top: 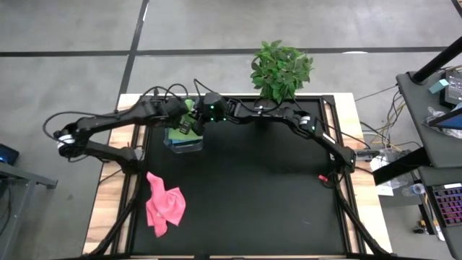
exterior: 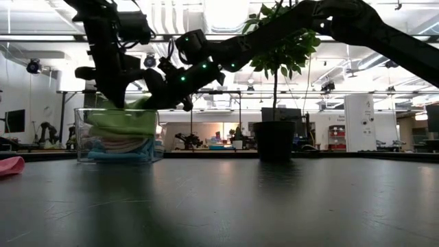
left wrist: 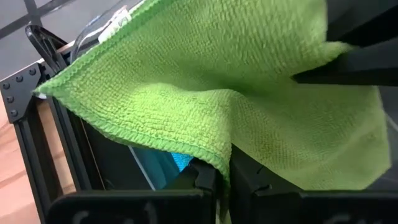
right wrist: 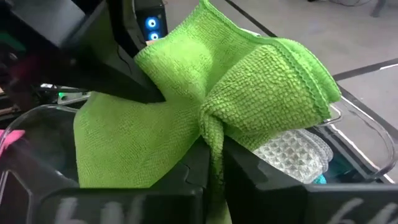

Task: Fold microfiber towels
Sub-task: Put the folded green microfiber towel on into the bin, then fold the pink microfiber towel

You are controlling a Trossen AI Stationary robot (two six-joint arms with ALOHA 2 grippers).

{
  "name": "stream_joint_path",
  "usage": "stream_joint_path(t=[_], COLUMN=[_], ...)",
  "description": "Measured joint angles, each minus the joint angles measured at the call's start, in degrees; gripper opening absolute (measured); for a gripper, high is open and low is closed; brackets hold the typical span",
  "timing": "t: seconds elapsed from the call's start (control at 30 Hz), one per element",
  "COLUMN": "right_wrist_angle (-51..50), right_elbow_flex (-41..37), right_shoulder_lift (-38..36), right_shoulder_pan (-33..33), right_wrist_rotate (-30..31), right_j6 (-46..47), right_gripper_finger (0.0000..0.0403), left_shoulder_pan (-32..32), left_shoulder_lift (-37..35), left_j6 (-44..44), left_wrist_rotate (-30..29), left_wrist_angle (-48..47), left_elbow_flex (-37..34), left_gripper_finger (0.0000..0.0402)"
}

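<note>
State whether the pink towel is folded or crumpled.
Crumpled: the pink towel lies bunched and uneven on the black table, no neat edges showing.

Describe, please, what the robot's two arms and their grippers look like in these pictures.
Both arms are dark, almost black, built of slim jointed segments. The left arm has a pale fitting at its outer joint; the right arm shows small red parts near its base. Black cables loop over both. Green lights glow near the right gripper. The left gripper fingers are flat, black and blocky.

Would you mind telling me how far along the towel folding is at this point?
Done: folded towels lie stacked in the clear bin, blue at the bottom. In hand: both the left gripper and right gripper pinch the lime green towel over the bin. Left: the pink towel lies crumpled on the table.
</note>
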Motion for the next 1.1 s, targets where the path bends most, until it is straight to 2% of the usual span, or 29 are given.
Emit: stream_joint_path(t=[0.1, 0.33, 0.47, 0.7, 0.9, 1.1], right_wrist_angle=[-0.01, -0.36, -1.21, -3.54, -6.33, -8.95], right_elbow_flex=[0.0, 0.0, 0.07, 0.09, 0.09, 0.01], right_shoulder_lift=[0.0, 0.0, -0.07, -0.95, -3.32, -6.08], right_shoulder_pan=[0.0, 0.0, 0.0, 0.08, 0.81, 3.04], right_wrist_rotate=[0.02, 0.36, 2.67, 3.04, 2.58, 2.57], right_j6=[0.0, 0.0, -0.07, -0.46, -2.1, -5.21], right_gripper_finger=[0.0042, 0.0093, 0.0123, 0.0166, 0.0174, 0.0155], left_shoulder_pan=[0.08, 0.11, 0.11, 0.11, 0.21, 1.02], left_shoulder_lift=[0.27, -0.12, -0.14, -0.15, 0.03, 1.03], left_j6=[0.01, -0.04, -0.12, 3.25, 11.13, 19.54], left_wrist_rotate=[-0.02, -0.04, -0.09, -0.4, -0.31, 0.6], left_wrist_angle=[-0.04, -0.72, -1.6, -2.07, 1.45, 5.93], left_elbow_flex=[0.01, 0.16, 0.26, 1.21, 1.87, 1.66], left_gripper_finger=[0.0013, 0.0069, 0.0096, 0.0116, 0.0116, 0.0115])
